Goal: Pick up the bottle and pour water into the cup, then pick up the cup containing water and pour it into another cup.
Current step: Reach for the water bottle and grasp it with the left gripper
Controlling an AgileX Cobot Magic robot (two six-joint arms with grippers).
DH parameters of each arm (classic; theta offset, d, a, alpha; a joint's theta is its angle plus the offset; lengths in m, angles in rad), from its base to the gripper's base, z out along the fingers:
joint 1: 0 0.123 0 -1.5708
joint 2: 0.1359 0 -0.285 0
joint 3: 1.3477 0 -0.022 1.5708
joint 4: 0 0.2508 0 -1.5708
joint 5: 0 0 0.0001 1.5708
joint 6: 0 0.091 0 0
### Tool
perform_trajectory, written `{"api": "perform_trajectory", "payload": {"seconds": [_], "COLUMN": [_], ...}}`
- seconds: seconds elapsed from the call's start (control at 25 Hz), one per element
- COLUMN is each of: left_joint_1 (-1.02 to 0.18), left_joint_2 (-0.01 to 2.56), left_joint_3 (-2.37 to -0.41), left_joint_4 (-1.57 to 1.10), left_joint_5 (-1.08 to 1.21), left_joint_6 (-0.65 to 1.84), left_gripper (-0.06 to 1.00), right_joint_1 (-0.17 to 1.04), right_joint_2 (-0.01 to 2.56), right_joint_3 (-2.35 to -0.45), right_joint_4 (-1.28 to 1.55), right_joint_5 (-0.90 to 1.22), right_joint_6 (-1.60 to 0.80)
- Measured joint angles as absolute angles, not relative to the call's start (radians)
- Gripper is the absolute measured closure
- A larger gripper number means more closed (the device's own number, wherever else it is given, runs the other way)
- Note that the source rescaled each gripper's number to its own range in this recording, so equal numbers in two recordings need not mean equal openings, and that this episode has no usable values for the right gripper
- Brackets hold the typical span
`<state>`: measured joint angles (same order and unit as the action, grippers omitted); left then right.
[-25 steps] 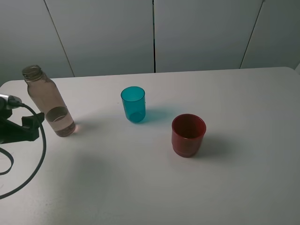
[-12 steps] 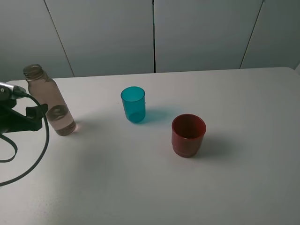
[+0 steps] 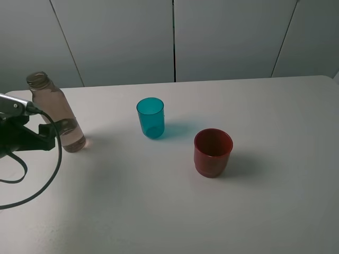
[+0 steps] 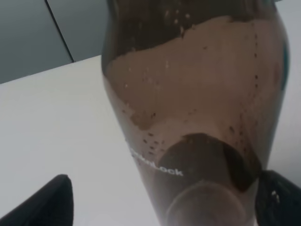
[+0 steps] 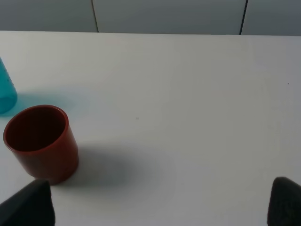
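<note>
From high up, bottle (image 3: 53, 112) upright at table's (image 3: 265, 211) left end, left gripper (image 3: 57, 133) spread wide around its base, teal cup (image 3: 150, 117) mid-table, red cup (image 3: 213, 152) right of it; at left wrist, bottle (image 4: 197, 94) between parted fingers (image 4: 47, 205); at right wrist, right gripper (image 5: 157, 205) splayed, empty, near red cup (image 5: 41, 141).

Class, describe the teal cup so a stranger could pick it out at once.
On the white table stand three containers. Between the tall smoky bottle and the squat red cup stands the teal cup. It alone is blue-green, narrow and straight-sided.
</note>
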<state>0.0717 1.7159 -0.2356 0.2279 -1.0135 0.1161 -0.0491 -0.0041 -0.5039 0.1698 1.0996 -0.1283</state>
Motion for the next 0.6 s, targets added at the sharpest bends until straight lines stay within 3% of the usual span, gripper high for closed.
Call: {"api": "perform_trajectory", "payload": {"seconds": [0.6], "left_joint_1": [0.072], "left_joint_2": [1.797], "left_joint_3": [-0.317], "left_joint_4": [0.286], "left_joint_5": [-1.039], "left_joint_6": [0.116], "left_gripper": [0.01], "right_joint_1": [-0.049], "right_joint_2": [-0.004], "right_joint_3": [-0.504], "right_joint_4": [0.17], "right_joint_5": [1.1], "right_joint_6": [-0.128]}}
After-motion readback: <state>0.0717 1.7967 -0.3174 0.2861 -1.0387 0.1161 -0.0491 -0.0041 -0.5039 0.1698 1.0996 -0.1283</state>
